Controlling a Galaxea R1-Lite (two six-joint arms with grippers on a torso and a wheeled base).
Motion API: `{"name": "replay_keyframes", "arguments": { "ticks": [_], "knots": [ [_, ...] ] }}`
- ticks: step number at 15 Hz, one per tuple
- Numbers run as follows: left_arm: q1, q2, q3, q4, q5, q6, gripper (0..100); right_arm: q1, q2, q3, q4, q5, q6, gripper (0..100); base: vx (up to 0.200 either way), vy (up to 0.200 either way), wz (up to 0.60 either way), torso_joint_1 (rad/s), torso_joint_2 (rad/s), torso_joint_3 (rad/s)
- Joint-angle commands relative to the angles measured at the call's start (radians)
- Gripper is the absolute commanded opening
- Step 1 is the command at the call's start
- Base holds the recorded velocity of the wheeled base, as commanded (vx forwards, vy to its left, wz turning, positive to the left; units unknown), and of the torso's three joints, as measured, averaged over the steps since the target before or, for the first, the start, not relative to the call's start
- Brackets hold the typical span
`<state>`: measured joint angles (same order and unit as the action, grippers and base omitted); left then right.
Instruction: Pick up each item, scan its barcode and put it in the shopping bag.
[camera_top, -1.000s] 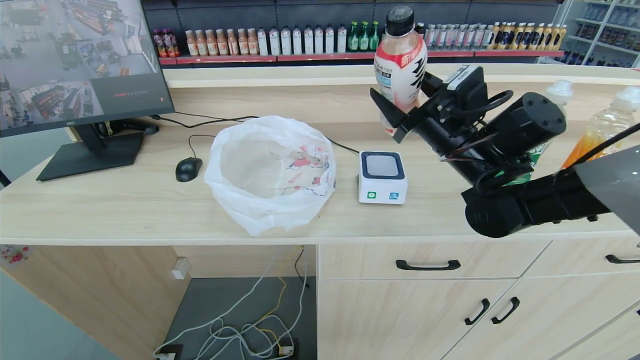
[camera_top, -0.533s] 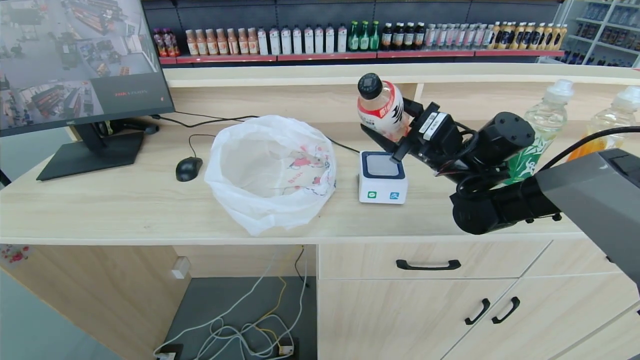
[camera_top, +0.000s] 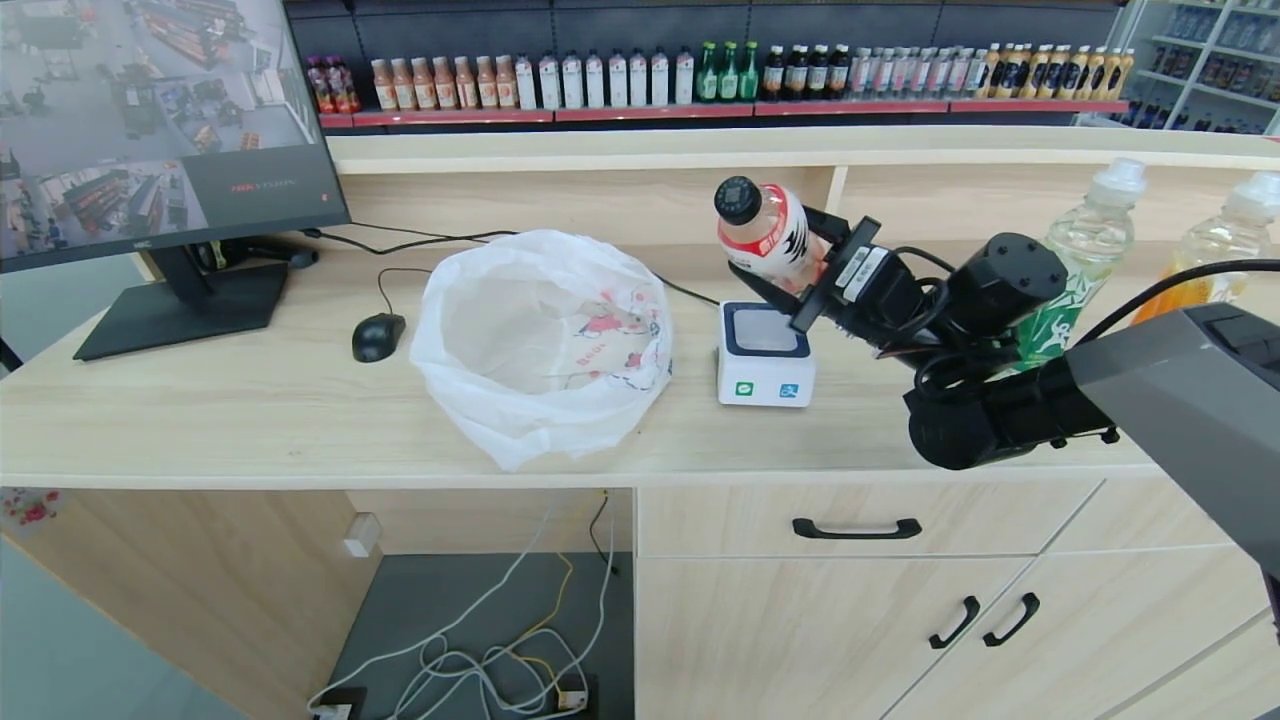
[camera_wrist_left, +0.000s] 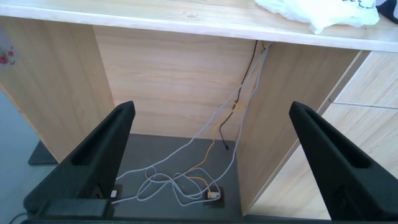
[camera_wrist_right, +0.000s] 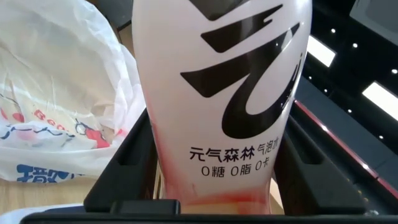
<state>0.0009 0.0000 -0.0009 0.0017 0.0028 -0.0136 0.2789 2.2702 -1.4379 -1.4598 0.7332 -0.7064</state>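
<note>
Scanning seems the step in hand: my right end effector (camera_top: 775, 245), closed on the pink bottle (camera_top: 765, 222), holds it tilted just above the scanner (camera_top: 765, 352), right of the shopping bag (camera_top: 545, 340) on the table (camera_top: 250, 410); next I'd face its barcode downward, then carry it left.

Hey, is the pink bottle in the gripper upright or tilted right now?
Tilted: the bottle, clamped in the right gripper, leans its black cap toward the shopping bag.

Head view overlooks the counter (camera_top: 250, 400); both wrist views share its shopping bag (camera_top: 540, 425).
</note>
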Motion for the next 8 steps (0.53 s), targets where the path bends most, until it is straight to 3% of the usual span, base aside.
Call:
{"name": "replay_keyframes", "arguments": {
  "ticks": [1, 8],
  "knots": [
    [0.001, 0.0, -0.001, 0.0, 0.0, 0.0, 100, -0.003, 0.0, 0.004, -0.002, 0.002, -0.004, 0, 0.0, 0.0, 0.0, 0.0, 0.0, 0.0],
    [0.001, 0.0, 0.001, 0.0, 0.0, 0.0, 100, -0.003, 0.018, 0.008, -0.004, 0.003, -0.004, 0, 0.0, 0.0, 0.0, 0.0, 0.0, 0.0]
  ]
}}
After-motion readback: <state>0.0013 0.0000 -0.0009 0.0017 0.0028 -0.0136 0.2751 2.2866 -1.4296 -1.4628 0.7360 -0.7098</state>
